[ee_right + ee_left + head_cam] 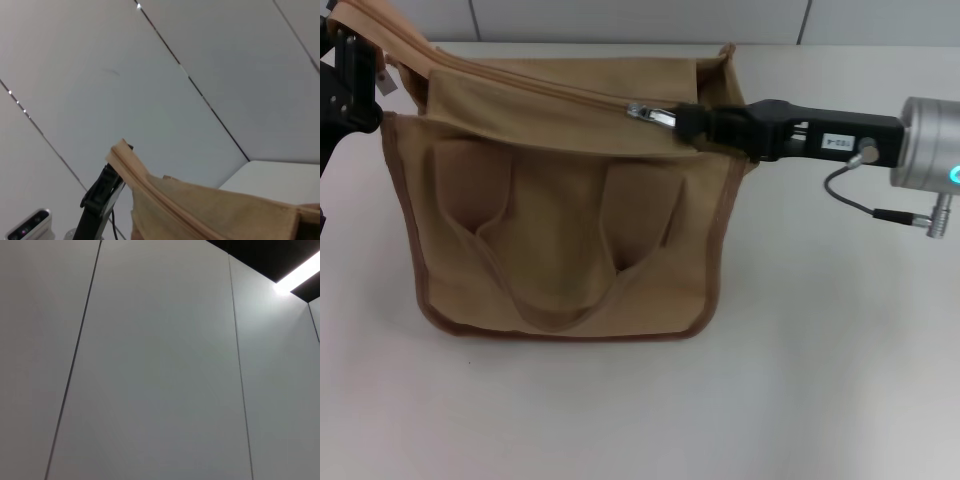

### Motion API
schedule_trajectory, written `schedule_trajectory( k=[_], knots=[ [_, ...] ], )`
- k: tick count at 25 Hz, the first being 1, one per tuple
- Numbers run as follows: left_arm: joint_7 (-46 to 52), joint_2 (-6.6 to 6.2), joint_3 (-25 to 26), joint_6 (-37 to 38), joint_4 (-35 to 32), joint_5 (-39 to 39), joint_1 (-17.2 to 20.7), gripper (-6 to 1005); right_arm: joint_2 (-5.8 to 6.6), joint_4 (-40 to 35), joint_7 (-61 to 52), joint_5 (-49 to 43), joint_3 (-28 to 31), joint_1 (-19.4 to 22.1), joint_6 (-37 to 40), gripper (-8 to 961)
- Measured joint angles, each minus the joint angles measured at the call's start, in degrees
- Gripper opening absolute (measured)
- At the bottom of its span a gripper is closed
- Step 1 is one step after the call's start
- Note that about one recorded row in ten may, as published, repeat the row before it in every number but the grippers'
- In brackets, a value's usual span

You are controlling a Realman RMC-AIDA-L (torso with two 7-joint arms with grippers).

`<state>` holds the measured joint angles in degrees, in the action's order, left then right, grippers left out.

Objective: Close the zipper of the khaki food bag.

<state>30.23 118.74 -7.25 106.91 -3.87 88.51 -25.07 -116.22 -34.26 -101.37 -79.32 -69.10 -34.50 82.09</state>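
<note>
The right claw (692,120) is pinching the shiny pull tab (653,113) of the zipper (535,88), while the left claw (355,75) is holding the soft khaki food bag (560,230) corner taut

Even, soft overhead light fills the head view, and the khaki food bag (565,215) casts only a faint shadow on the white table (820,350) toward six o'clock. In the left wrist view a ceiling light strip (300,274) glares at two o'clock. The right wrist view is dimmer, its bag fabric slightly soft.
</note>
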Motion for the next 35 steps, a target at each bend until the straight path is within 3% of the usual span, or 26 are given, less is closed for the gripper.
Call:
schedule_trajectory(
  k=[12, 19, 23, 29, 33, 35],
  knots=[
    [0.0, 0.0, 0.05, -1.41, 0.0, -0.04, 0.03, 53, 0.89, -0.15, 0.25, -4.62, 12.67, 3.94, 4.61, 0],
    [0.0, 0.0, -0.22, -1.8, 0.0, 0.29, -0.14, 53, -1.12, 0.01, 9.06, -4.44, 19.84, 6.41, 9.57, -1],
    [0.18, 0.02, -0.27, -1.86, 0.22, 0.41, -0.18, 54, -2.58, 0.1, 13.74, -4.36, 21.15, 7.08, 10.77, 101],
    [8.33, 0.03, 0.95, -2.13, 0.63, 0.03, -0.67, 54, -2.95, 2.8, 16.01, -4.31, 20.94, 6.51, 10.75, 322],
    [18.01, -0.15, 0.75, -2.13, -0.96, 0.21, -1.34, 192, -2.93, 4.71, 17.89, -4.29, 20.81, 5.73, 10.42, 504],
    [27.6, -0.2, -0.6, -1.62, -3.47, 0.61, -2.1, 267, -3.01, 5.36, 18.24, -4.26, 20.75, 5.14, 10.42, 599]
  ],
)
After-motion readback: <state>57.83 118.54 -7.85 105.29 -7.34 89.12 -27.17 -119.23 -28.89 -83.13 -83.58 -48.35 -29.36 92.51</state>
